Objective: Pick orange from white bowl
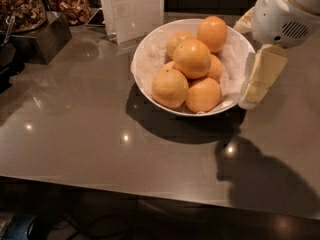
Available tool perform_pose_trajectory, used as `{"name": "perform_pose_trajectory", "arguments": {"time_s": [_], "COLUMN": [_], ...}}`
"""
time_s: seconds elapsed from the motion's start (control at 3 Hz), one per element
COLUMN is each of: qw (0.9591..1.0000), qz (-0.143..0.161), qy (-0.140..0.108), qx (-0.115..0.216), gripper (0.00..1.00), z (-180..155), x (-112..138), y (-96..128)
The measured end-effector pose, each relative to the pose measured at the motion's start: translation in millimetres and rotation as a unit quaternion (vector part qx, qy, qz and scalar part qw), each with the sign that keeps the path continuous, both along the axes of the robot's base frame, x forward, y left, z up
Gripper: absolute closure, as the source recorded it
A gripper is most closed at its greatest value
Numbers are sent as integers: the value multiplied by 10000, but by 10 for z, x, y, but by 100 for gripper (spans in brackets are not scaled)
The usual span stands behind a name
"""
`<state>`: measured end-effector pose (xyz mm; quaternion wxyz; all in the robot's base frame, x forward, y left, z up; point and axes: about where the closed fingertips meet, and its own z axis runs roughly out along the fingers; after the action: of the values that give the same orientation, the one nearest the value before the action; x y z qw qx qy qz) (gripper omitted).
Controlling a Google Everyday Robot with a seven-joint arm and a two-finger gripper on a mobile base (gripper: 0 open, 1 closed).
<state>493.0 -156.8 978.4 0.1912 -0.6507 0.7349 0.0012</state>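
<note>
Everything here sits around the white bowl [141, 76], which is on a grey-brown glossy bench [75, 134] and lined with crinkled white paper. Six oranges are piled in it. The orange [192, 58] that matters is the big one on top of the heap, about in the middle of the bowl and resting on the others. Another big one [212, 33] is up against the bowl's far rim, two more lie at the near side, and the last two are partly buried under the pile.

The end effector [244, 66] is at the bowl's right rim, coming in from the top right corner. Its white body hangs above and to the right of the bowl. One long cream finger [261, 76] points down just outside the right rim, its tip close to the bowl's outer wall; I can't tell if it touches. A second cream piece peeks out by the far right rim. So the end effector is spread, with nothing between the fingers, and it isn't touching the orange. The arm's shadow [260, 179] falls on the bench in front of the bowl and to its right.

Behind the bowl, to the left, a clear stand holding a white sheet [132, 9] stands upright. Further left of the bowl is a dark box [42, 39] with containers of brown nuts [22, 6] near it.
</note>
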Motion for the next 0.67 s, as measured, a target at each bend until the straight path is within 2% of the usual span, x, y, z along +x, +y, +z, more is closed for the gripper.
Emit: {"name": "perform_pose_trajectory", "arguments": {"time_s": [0.33, 0.67], "qw": [10000, 9999], "qz": [1, 77], "qy": [-1, -28], "qx": [1, 131], "gripper": [0, 0], "z": [0, -24], "x": [1, 113], "y": [1, 82]}}
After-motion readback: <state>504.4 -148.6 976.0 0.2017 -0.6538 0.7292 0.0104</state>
